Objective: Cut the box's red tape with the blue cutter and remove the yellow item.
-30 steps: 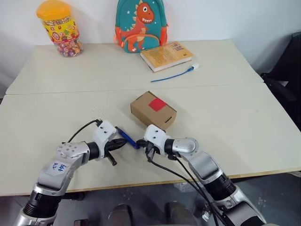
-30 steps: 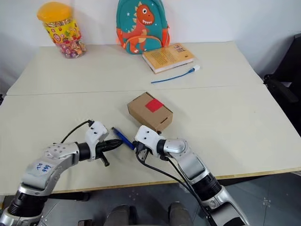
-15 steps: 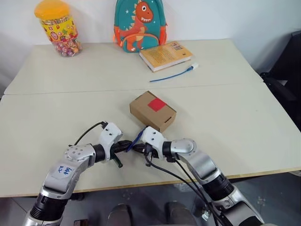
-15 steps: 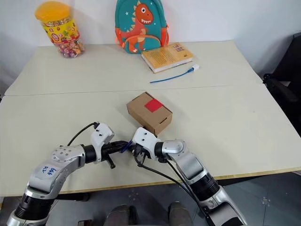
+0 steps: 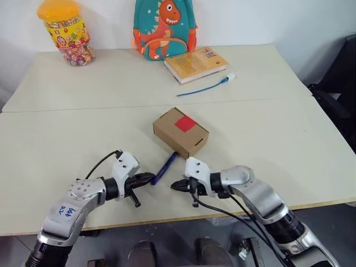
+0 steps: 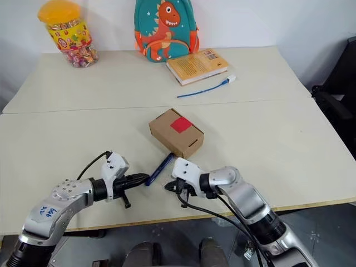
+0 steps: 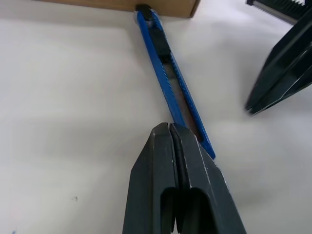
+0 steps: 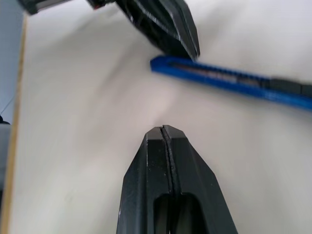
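The brown box [image 5: 179,135] sits mid-table with the red tape [image 5: 185,123] square on its top. On the table lies the blue cutter [image 5: 165,167], its dark tip against the box's near side. My left gripper [image 5: 152,177] is shut and empty, its tip at the cutter's near end [image 7: 195,131]; whether it touches the cutter I cannot tell. My right gripper [image 5: 173,185] is shut on nothing, on the table a little to the right of that end, apart from the cutter [image 8: 229,80]. The yellow item is out of view.
At the back stand a yellow-lidded candy jar [image 5: 65,32] and a dinosaur backpack [image 5: 165,28]. A book [image 5: 196,64] and a thin blue cable [image 5: 204,88] lie behind the box. The table's front edge [image 5: 183,214] runs just under both grippers.
The cutter has swung round from lying across between the grippers to pointing at the box. My right gripper has drawn off to the right, away from it; the left pulled back slightly.
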Controlling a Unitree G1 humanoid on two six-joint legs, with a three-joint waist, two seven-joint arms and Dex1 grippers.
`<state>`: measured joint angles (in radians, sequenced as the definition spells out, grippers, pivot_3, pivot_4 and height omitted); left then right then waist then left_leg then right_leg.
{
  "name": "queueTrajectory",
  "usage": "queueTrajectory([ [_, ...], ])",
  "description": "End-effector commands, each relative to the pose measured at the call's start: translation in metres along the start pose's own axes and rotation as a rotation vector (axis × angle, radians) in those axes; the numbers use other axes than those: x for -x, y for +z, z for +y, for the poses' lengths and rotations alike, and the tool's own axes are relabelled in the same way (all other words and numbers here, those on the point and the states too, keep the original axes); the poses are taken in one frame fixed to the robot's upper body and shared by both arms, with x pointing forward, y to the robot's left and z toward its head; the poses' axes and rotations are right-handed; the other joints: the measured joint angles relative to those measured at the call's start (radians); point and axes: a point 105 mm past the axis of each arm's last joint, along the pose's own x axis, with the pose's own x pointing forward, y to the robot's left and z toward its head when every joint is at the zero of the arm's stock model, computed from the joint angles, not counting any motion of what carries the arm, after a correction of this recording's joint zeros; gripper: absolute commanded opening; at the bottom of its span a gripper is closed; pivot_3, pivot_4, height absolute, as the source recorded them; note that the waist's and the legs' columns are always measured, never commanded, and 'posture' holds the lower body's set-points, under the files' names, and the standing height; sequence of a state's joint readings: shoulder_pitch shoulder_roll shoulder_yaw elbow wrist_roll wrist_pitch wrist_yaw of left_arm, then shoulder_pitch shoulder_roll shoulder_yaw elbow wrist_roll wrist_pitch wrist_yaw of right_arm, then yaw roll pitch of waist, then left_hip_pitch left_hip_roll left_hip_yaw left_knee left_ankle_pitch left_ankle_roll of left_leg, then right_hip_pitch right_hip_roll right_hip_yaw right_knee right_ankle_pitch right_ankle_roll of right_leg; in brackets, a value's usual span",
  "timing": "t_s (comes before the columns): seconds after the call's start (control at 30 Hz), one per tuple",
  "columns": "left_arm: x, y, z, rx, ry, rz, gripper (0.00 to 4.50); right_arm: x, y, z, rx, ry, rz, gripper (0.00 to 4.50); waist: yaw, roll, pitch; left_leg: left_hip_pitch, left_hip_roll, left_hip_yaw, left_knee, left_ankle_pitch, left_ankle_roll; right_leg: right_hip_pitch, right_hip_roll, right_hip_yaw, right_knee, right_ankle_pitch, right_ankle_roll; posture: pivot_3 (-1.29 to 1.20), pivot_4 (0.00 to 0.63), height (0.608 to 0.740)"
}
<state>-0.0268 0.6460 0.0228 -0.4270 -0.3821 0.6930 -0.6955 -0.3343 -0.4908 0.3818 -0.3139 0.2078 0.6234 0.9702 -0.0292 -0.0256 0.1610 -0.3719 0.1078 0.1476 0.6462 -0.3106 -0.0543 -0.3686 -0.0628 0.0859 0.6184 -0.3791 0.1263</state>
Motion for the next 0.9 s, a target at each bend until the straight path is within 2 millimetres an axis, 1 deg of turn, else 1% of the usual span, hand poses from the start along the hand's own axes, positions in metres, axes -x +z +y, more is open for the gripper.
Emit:
queueTrajectory([
  [0.03, 0.025, -0.008, 0.01, -0.004, 0.03, -0.001, 0.04, 0.037, 0.022, 0.002, 0.068, -0.02, -0.17, 0.0, -0.002, -0.001, 0.002, -0.001, 0.0, 0.0, 0.0, 0.0, 0.0, -0.001, 0.0, 0.0, 0.0, 0.0, 0.0, 0.0, 0.15, 0.74],
  [0.07, 0.032, -0.006, 0.012, -0.038, 0.04, -0.021, 0.04, 0.049, 0.026, 0.003, 0.076, -0.034, -0.218, 0.0, -0.006, -0.002, 0.004, -0.001, 0.001, 0.003, -0.001, 0.0, -0.001, -0.003, 0.0, 0.0, 0.0, 0.0, 0.0, 0.0, 0.15, 0.74],
  [0.1, 0.043, -0.004, 0.014, -0.075, 0.032, -0.045, 0.21, 0.064, 0.03, 0.002, 0.065, -0.055, -0.265, 0.0, -0.009, -0.002, 0.005, -0.002, 0.003, 0.005, -0.001, -0.001, -0.001, -0.004, 0.001, 0.0, 0.0, 0.0, 0.0, 0.0, 0.15, 0.74],
  [0.17, 0.063, -0.002, 0.018, -0.141, 0.051, -0.077, 0.61, 0.089, 0.032, 0.004, 0.099, -0.082, -0.289, 0.36, -0.013, -0.002, 0.008, -0.002, 0.006, 0.007, 0.0, -0.001, -0.002, -0.006, 0.003, -0.001, 0.0, 0.0, 0.0, 0.0, 0.15, 0.74],
  [0.2, 0.073, -0.003, 0.021, -0.157, 0.073, -0.086, 0.88, 0.1, 0.033, 0.003, 0.114, -0.109, -0.292, 0.53, -0.013, -0.002, 0.009, -0.002, 0.007, 0.007, 0.0, -0.001, -0.003, -0.006, 0.004, -0.001, 0.0, 0.0, 0.0, 0.0, 0.15, 0.74],
  [0.27, 0.088, -0.008, 0.02, -0.172, 0.094, -0.086, 1.48, 0.115, 0.038, -0.003, 0.195, -0.185, -0.288, 1.18, -0.015, -0.004, 0.011, -0.002, 0.007, 0.007, 0.0, -0.001, -0.003, -0.006, 0.004, -0.001, 0.0, 0.0, 0.0, 0.0, 0.15, 0.74],
  [0.3, 0.093, -0.01, 0.019, -0.183, 0.103, -0.088, 1.78, 0.12, 0.041, -0.001, 0.227, -0.188, -0.303, 1.51, -0.017, -0.004, 0.012, -0.002, 0.007, 0.007, 0.0, -0.001, -0.003, -0.006, 0.004, -0.001, 0.0, 0.0, 0.0, 0.0, 0.15, 0.74],
  [0.33, 0.099, -0.013, 0.018, -0.185, 0.121, -0.084, 2.1, 0.127, 0.05, 0.0, 0.286, -0.198, -0.37, 1.85, -0.018, -0.005, 0.012, -0.002, 0.007, 0.007, 0.001, -0.001, -0.003, -0.006, 0.004, -0.001, 0.0, 0.0, 0.0, 0.0, 0.15, 0.74],
  [0.4, 0.105, -0.017, 0.017, -0.188, 0.142, -0.079, 2.76, 0.135, 0.058, 0.004, 0.35, -0.208, -0.453, 2.61, -0.022, -0.005, 0.013, -0.002, 0.007, 0.008, 0.001, -0.001, -0.003, -0.006, 0.004, 0.0, 0.0, 0.0, 0.0, 0.0, 0.15, 0.74],
  [0.47, 0.114, -0.021, 0.017, -0.201, 0.207, -0.07, 3.34, 0.144, 0.058, 0.008, 0.327, -0.171, -0.46, 3.23, -0.024, -0.006, 0.015, -0.002, 0.007, 0.008, 0.001, -0.001, -0.002, -0.006, 0.004, 0.0, 0.0, 0.0, 0.0, 0.0, 0.15, 0.74],
  [0.53, 0.123, -0.027, 0.012, -0.178, 0.258, -0.078, 3.91, 0.153, 0.062, 0.009, 0.279, -0.141, -0.504, 3.84, -0.026, -0.007, 0.019, -0.002, 0.007, 0.008, 0.001, -0.002, -0.002, -0.006, 0.004, 0.0, 0.0, 0.0, 0.0, 0.0, 0.15, 0.74],
  [0.57, 0.124, -0.028, 0.01, -0.167, 0.265, -0.085, 4.26, 0.155, 0.063, 0.01, 0.27, -0.132, -0.514, 4.22, -0.026, -0.008, 0.019, -0.002, 0.007, 0.008, 0.001, -0.002, -0.001, -0.006, 0.004, 0.0, -0.001, 0.0, 0.0, 0.0, 0.15, 0.74],
  [0.6, 0.124, -0.029, 0.007, -0.163, 0.272, -0.094, 4.48, 0.155, 0.062, 0.013, 0.275, -0.11, -0.508, 4.47, -0.026, -0.008, 0.019, -0.002, 0.007, 0.009, 0.002, -0.003, -0.001, -0.006, 0.003, 0.001, -0.001, 0.0, 0.0, 0.0, 0.15, 0.74],
  [0.67, 0.116, -0.024, 0.001, -0.136, 0.256, -0.131, 4.48, 0.154, 0.058, 0.016, 0.282, -0.083, -0.489, 4.47, -0.026, -0.008, 0.02, -0.002, 0.008, 0.008, 0.002, -0.003, -0.001, -0.006, 0.004, 0.001, 0.0, 0.0, 0.0, 0.0, 0.15, 0.74],
  [0.73, 0.102, -0.016, -0.006, -0.116, 0.229, -0.174, 4.48, 0.152, 0.055, 0.018, 0.277, -0.066, -0.481, 4.47, -0.023, -0.008, 0.021, -0.002, 0.008, 0.008, 0.003, -0.003, -0.001, -0.005, 0.004, 0.0, 0.0, 0.0, 0.0, 0.0, 0.15, 0.74],
  [0.83, 0.086, -0.007, -0.01, -0.109, 0.229, -0.203, 4.48, 0.152, 0.055, 0.019, 0.274, -0.063, -0.481, 4.47, -0.024, -0.007, 0.022, -0.002, 0.007, 0.008, 0.005, -0.003, 0.0, -0.004, 0.004, 0.002, 0.0, 0.001, 0.002, 0.0, 0.15, 0.74],
  [0.9, 0.068, 0.003, -0.012, -0.106, 0.25, -0.237, 4.48, 0.152, 0.055, 0.02, 0.275, -0.06, -0.477, 4.47, -0.025, -0.007, 0.023, -0.002, 0.007, 0.008, 0.006, -0.002, 0.0, -0.004, 0.004, 0.002, 0.001, 0.001, 0.002, 0.0, 0.15, 0.74],
])
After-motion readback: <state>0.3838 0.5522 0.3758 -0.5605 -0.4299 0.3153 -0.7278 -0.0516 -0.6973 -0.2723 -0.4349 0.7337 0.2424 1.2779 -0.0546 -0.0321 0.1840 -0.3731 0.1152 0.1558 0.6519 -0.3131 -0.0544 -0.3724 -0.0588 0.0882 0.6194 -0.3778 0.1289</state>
